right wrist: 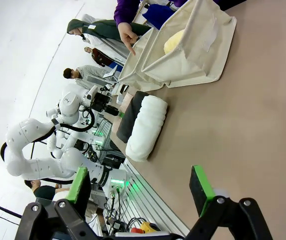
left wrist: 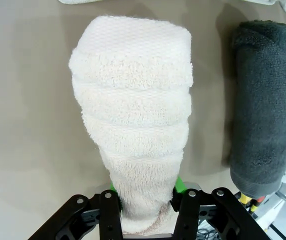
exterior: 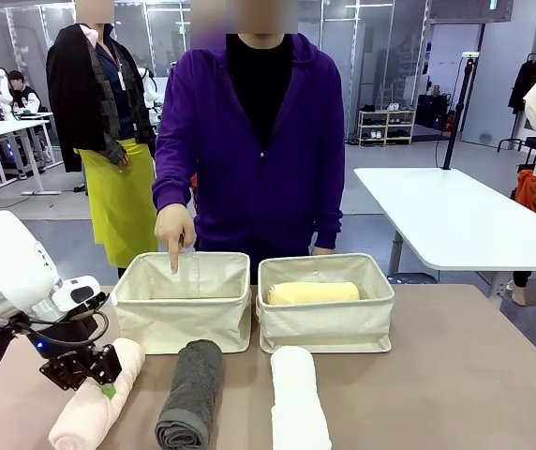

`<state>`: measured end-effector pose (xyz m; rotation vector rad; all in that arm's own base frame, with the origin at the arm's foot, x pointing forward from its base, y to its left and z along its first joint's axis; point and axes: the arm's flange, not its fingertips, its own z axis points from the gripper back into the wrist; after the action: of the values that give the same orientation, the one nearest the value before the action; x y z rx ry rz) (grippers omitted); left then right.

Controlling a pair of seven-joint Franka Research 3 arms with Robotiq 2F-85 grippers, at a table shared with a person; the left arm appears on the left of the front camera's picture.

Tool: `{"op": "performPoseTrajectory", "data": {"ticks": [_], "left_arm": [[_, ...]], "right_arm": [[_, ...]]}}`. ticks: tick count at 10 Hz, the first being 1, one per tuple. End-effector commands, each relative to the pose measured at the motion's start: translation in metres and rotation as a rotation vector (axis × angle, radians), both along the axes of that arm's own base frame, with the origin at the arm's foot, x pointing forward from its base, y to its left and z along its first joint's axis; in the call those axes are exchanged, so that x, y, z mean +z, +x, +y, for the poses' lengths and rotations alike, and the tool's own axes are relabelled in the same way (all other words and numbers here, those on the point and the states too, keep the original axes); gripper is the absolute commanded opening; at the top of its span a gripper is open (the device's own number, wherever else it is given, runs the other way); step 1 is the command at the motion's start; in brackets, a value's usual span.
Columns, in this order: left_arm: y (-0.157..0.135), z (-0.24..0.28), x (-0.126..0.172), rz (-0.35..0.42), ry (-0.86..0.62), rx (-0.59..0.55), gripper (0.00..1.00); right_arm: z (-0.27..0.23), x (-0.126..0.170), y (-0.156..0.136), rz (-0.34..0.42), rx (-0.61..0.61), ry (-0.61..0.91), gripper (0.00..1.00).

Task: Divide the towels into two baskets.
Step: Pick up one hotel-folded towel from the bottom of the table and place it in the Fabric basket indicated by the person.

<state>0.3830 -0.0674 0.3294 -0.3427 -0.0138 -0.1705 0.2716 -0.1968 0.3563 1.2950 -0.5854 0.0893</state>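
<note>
Grip quality matters most here: the left gripper (left wrist: 145,194) is pinched tight around the middle of the pale pink rolled terry-cloth towel (left wrist: 133,110). That roll lies on the brown bench (exterior: 455,375) just beside the dark grey rolled towel (exterior: 191,394), with the white rolled towel (exterior: 298,405) a little further along. Because the hold is near the middle, the roll will likely stay fairly balanced when raised. A slow, high lift seems wise, clearing the soft wall of the left cream canvas basket (exterior: 184,323), into which the person's hand (exterior: 174,230) points. The yellow rolled towel (exterior: 312,292) lies in the right cream canvas basket (exterior: 329,328). The right gripper (right wrist: 140,184) hangs wide open above the bench, holding nothing, well apart from the towels.
</note>
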Motion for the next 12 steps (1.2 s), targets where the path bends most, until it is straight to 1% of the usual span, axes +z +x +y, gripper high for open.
{"op": "performPoseTrajectory", "data": {"ticks": [1, 4, 5, 6, 7, 8, 10, 11, 12], "left_arm": [[0.001, -0.001, 0.0, -0.008, 0.01, 0.002, 0.07], [0.001, -0.001, 0.0, -0.008, 0.01, 0.002, 0.07], [0.0, 0.0, 0.0, 0.0, 0.0, 0.0, 0.37], [-0.004, -0.008, 0.022, -0.063, 0.023, -0.139, 0.37], [-0.007, -0.012, 0.043, -0.077, 0.057, -0.256, 0.37], [-0.01, -0.013, 0.066, -0.1, 0.063, -0.339, 0.37], [-0.014, -0.022, 0.112, -0.17, 0.124, -0.563, 0.37], [-0.014, -0.03, 0.135, -0.249, 0.164, -0.684, 0.37], [-0.014, -0.043, 0.159, -0.348, 0.184, -0.805, 0.37]], "right_arm": [[0.002, 0.002, -0.003, -0.017, -0.008, 0.008, 1.0], [0.002, 0.002, -0.003, -0.017, -0.008, 0.008, 1.0], [0.002, 0.002, -0.003, -0.017, -0.008, 0.008, 1.0], [0.002, 0.002, -0.003, -0.017, -0.008, 0.008, 1.0], [0.002, 0.002, -0.003, -0.017, -0.008, 0.008, 1.0], [0.002, 0.002, -0.003, -0.017, -0.008, 0.008, 1.0], [0.002, 0.002, -0.003, -0.017, -0.008, 0.008, 1.0], [0.002, 0.002, -0.003, -0.017, -0.008, 0.008, 1.0], [0.002, 0.002, -0.003, -0.017, -0.008, 0.008, 1.0]]}}
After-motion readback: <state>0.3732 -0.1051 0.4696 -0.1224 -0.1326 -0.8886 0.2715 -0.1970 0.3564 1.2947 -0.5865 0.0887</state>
